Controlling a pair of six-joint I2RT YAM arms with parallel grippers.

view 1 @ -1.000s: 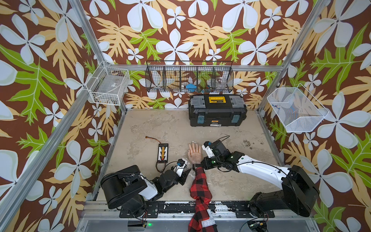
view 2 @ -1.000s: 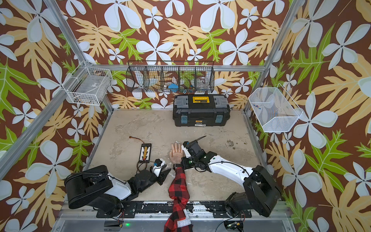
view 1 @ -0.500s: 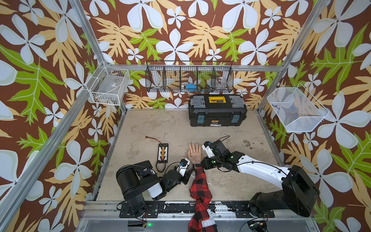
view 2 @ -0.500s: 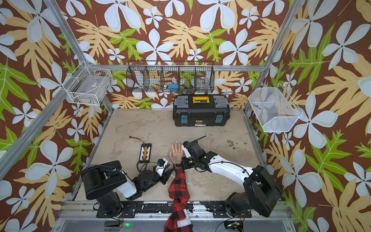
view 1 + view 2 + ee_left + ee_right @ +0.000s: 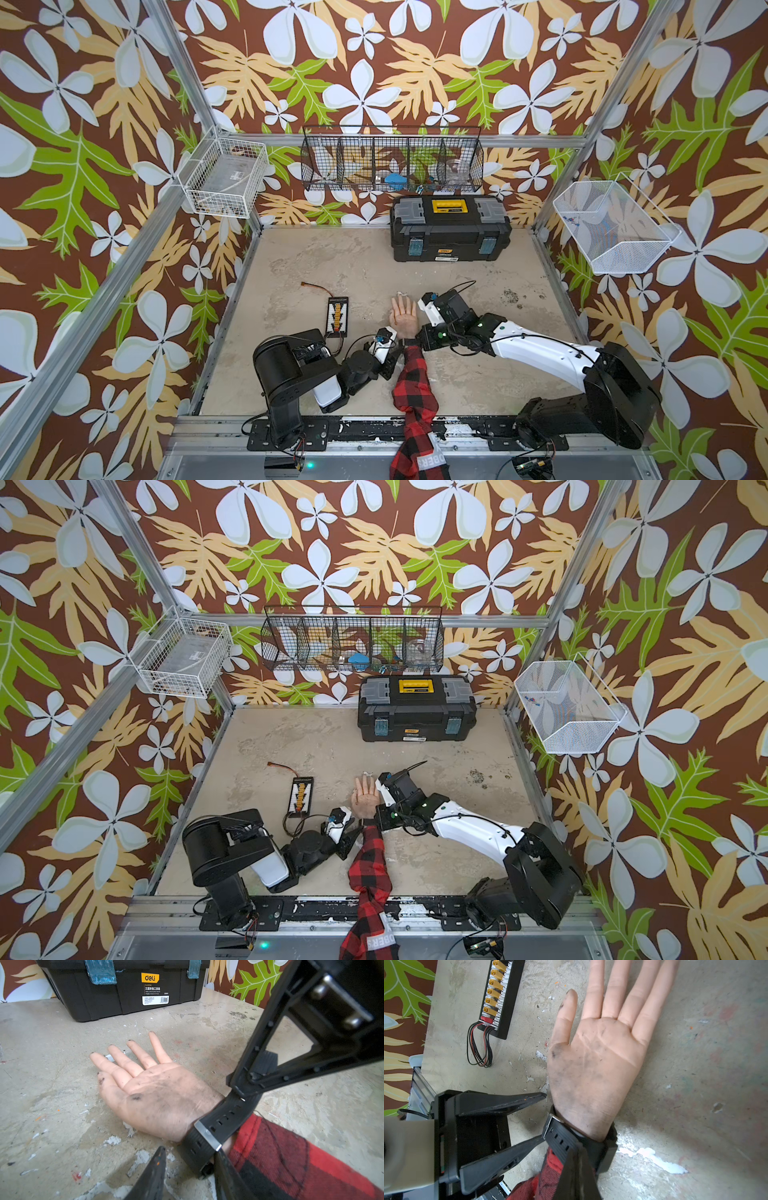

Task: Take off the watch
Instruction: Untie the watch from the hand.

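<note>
A mannequin hand (image 5: 402, 318) lies palm up on the table, its arm in a red-and-black plaid sleeve (image 5: 415, 386). The watch (image 5: 218, 1124) is strapped round the wrist, with the black strap and metal buckle facing up; its case is hidden underneath. My right gripper (image 5: 574, 1153) is shut on the strap's free end, seen from the other side in the left wrist view (image 5: 239, 1089). My left gripper (image 5: 190, 1150) is open at the thumb side of the wrist. One of its fingers touches the strap just below the buckle, while the other is in the air above the table beside the hand.
A black board with yellow connectors (image 5: 337, 316) and its looped wires lie just left of the hand. A black toolbox (image 5: 451, 235) stands at the back. Wire baskets hang on the walls at left (image 5: 226, 183), back (image 5: 392, 164) and right (image 5: 611, 226).
The left arm's rear links have swung in towards the sleeve, while its gripper has stayed at the wrist. The right arm and the hand have not moved.
</note>
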